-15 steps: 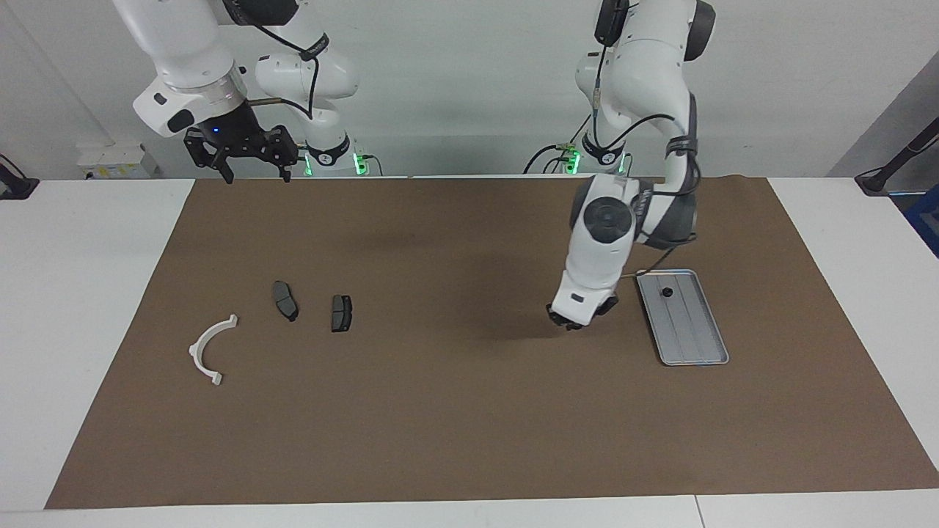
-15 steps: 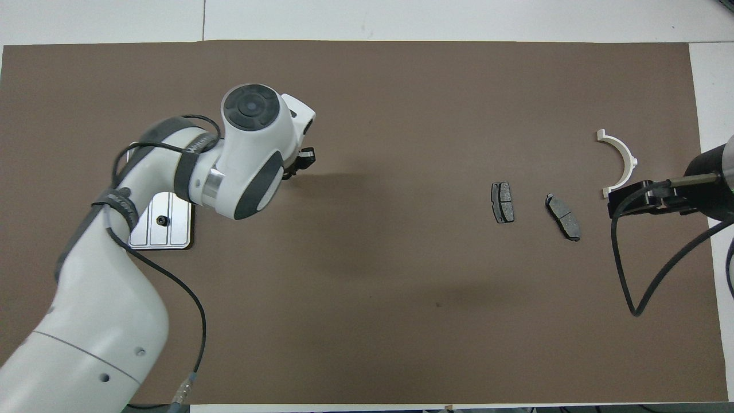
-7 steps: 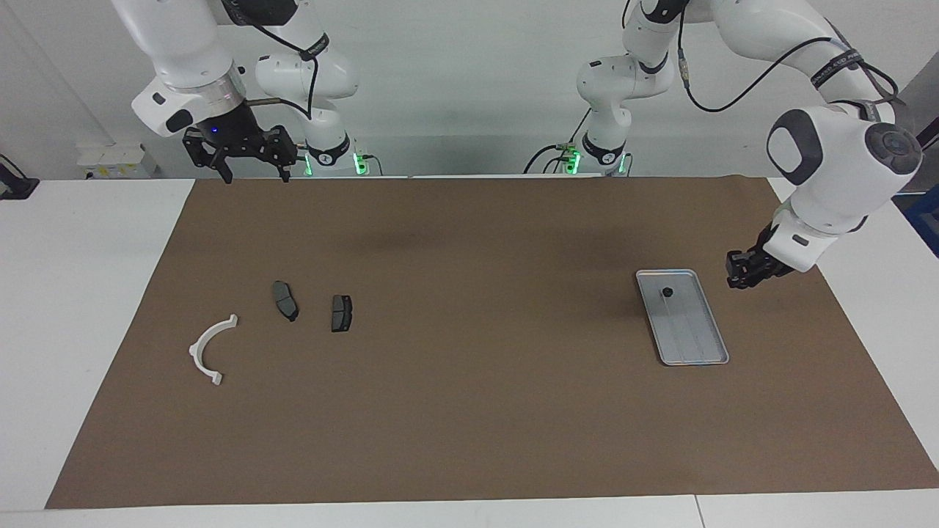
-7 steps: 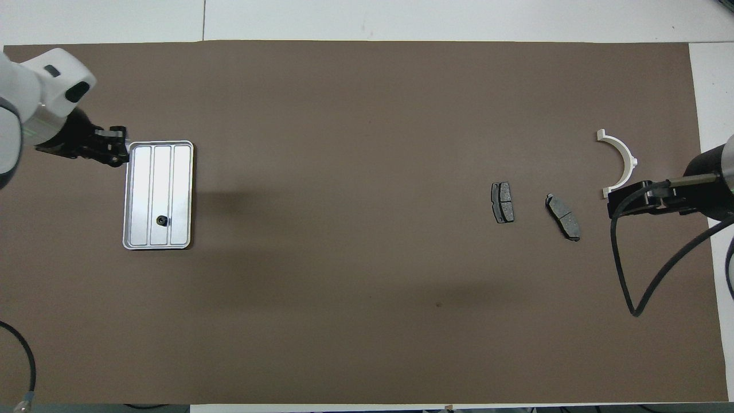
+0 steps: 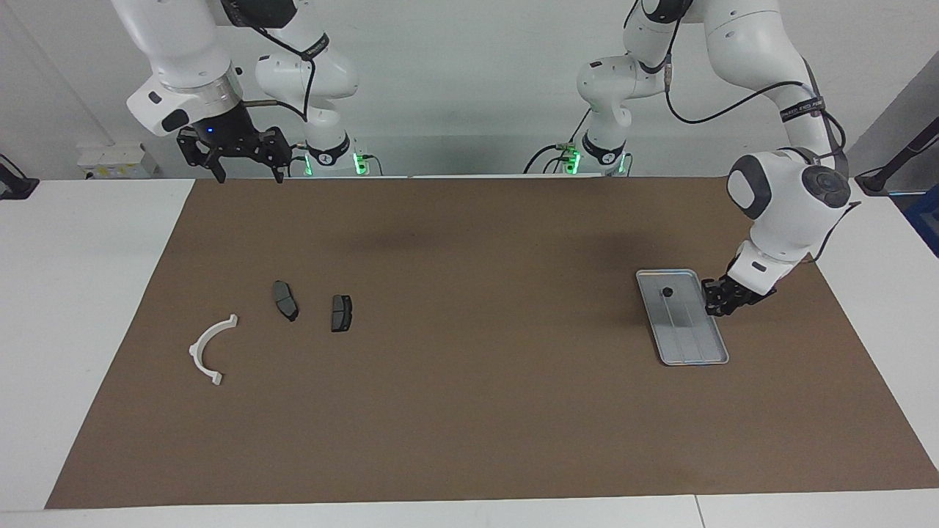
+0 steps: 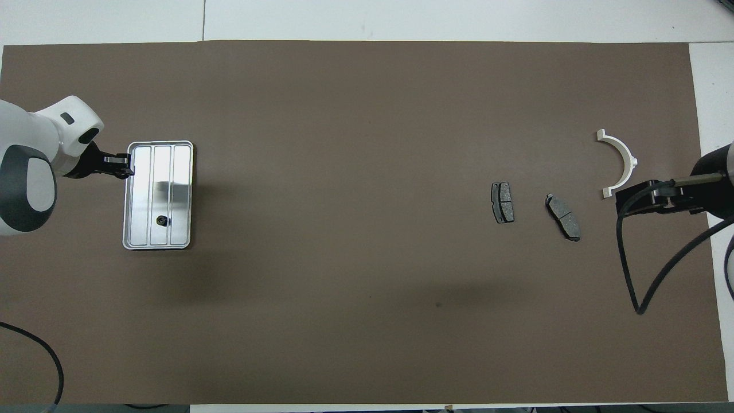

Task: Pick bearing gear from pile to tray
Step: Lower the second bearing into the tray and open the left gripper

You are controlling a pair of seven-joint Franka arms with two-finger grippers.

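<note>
Tray (image 5: 695, 352) | left gripper (image 5: 716, 301) low, beside its rim | right gripper (image 5: 238, 158) raised, waiting

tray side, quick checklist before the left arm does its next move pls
1. Small black gear lies in the tray, at its end nearer the robots: ok.
2. Left gripper is beside the tray's rim on the left arm's end, low; touching the rim or not: cannot tell.
3. Left gripper carrying anything: cannot tell.
4. Two brake pads and the white bracket lie apart on the mat toward the right arm's end: ok.
5. Right gripper waits open, raised over the mat near the white bracket: ok.
</note>
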